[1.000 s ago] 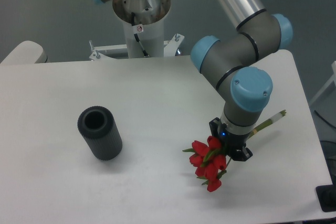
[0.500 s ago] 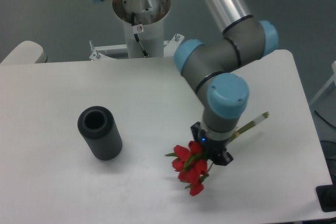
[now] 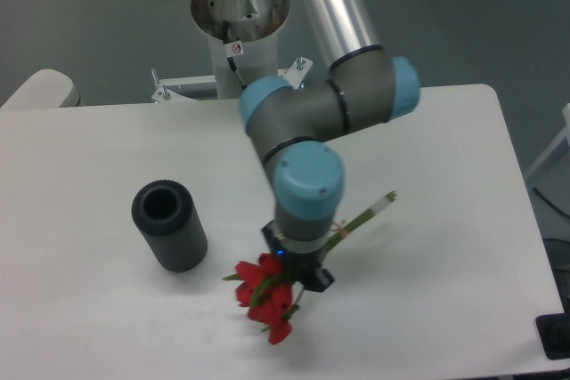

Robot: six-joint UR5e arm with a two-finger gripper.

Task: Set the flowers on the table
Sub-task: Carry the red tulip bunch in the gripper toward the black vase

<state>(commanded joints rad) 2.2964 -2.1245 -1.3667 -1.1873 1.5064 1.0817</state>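
The flowers [image 3: 264,295], a bunch of red tulips with green stems, hang in my gripper [image 3: 298,269] over the front middle of the white table [image 3: 89,175]. The red heads point down-left and the stem ends [image 3: 374,209] stick out up-right behind the wrist. My gripper is shut on the stems just behind the heads. Its fingers are mostly hidden under the wrist. I cannot tell whether the heads touch the tabletop.
A dark grey ribbed cylinder vase [image 3: 169,225] stands upright on the table to the left of the flowers, a short gap away. The robot base [image 3: 239,24] rises behind the table's far edge. The table's front edge lies just below the flowers.
My arm has swung left across the table's front, carrying the flowers from the right side toward the middle, closer to the vase.
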